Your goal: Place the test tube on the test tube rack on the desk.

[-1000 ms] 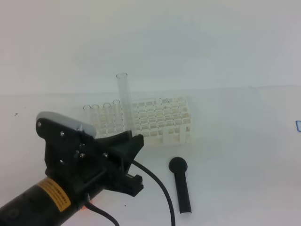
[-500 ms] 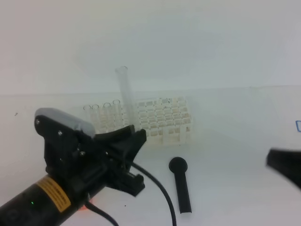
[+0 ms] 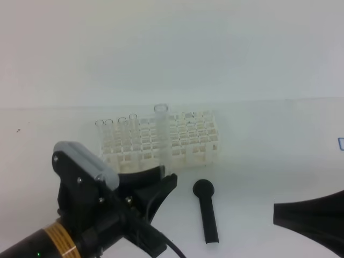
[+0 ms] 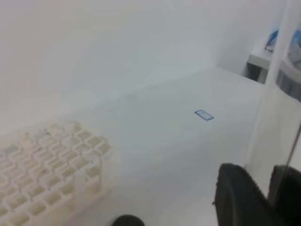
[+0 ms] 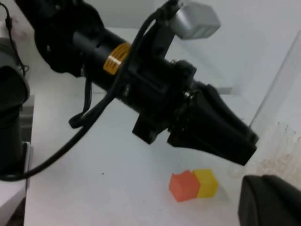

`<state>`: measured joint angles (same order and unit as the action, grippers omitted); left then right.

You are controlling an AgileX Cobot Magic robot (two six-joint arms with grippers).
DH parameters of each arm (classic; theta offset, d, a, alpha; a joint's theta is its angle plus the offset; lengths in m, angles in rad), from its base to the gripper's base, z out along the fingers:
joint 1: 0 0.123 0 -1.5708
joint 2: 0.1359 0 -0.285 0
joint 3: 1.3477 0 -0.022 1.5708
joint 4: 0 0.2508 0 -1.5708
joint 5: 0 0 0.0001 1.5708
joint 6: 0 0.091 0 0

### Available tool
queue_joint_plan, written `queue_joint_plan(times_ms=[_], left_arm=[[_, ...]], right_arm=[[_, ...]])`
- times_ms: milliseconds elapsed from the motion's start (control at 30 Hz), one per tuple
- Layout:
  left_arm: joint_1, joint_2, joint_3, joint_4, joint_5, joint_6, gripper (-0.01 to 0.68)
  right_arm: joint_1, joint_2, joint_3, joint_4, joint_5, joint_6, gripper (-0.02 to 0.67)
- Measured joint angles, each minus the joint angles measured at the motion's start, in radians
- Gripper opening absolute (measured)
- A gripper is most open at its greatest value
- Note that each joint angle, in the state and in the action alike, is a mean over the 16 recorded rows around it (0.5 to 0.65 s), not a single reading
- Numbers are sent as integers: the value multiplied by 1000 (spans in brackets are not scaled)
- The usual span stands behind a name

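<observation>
A clear glass test tube [image 3: 162, 134] stands nearly upright, its lower end between the fingertips of my left gripper [image 3: 167, 178], which is shut on it. In the exterior view it overlaps the front middle of the white test tube rack [image 3: 188, 141] on the white desk [image 3: 269, 161]; I cannot tell if it is in a hole. The left wrist view shows the tube [image 4: 277, 99] running up between the black fingers [image 4: 235, 197]. My right gripper [image 3: 277, 213] is a shut black wedge low at the right, holding nothing.
Several empty tubes [image 3: 115, 124] stand in the rack's left rows. A black long-handled object [image 3: 207, 212] lies on the desk in front of the rack. Orange and yellow blocks [image 5: 194, 184] sit below the left arm. A small blue mark [image 3: 341, 143] is at the right edge.
The left arm has drawn back and down, carrying the tube lower and to the right across the rack's front. The right gripper has come further into view from the lower right.
</observation>
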<state>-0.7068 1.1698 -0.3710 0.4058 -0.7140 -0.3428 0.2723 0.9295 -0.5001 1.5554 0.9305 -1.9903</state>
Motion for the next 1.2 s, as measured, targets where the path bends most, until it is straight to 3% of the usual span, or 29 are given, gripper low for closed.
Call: queue_joint_plan(times_ms=[367, 900, 1200], left_arm=[[0, 0, 53, -30, -72, 0, -1], [0, 1, 56, -31, -103, 9, -1], [0, 1, 56, 19, -109, -7, -1]], right_arm=[[30, 123, -23, 60, 79, -41, -1], [247, 261, -126, 106, -60, -73, 5], [269, 300, -167, 121, -104, -63, 124]])
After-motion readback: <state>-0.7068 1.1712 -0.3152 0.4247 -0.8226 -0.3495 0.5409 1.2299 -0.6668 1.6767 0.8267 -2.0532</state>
